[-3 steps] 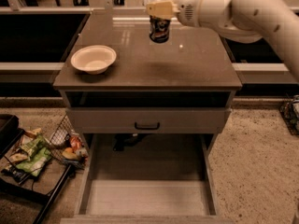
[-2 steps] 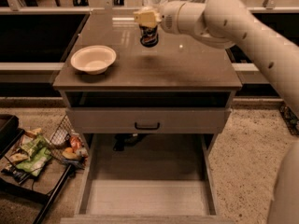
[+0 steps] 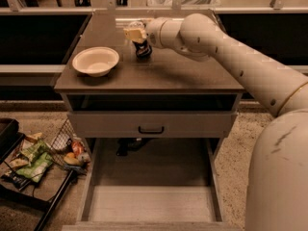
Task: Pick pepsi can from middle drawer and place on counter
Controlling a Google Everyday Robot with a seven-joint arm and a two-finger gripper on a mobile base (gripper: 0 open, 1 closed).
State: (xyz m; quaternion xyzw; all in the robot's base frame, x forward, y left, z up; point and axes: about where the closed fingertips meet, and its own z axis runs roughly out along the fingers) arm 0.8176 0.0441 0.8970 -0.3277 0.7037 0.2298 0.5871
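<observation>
My gripper is over the back middle of the counter, at the end of the pale arm that reaches in from the lower right. It is shut on the pepsi can, a dark can held upright from its top. The can's base is at or just above the counter surface; I cannot tell if it touches. The middle drawer is pulled out at the bottom of the view. Its pale floor is bare except for a dark object at the back.
A white bowl sits on the counter's left side, a little left of the can. A closed grey drawer front with a black handle lies under the counter. A black wire rack with snack bags stands on the floor at left.
The gripper has moved left and down toward the counter with the can in it, ending nearer the bowl.
</observation>
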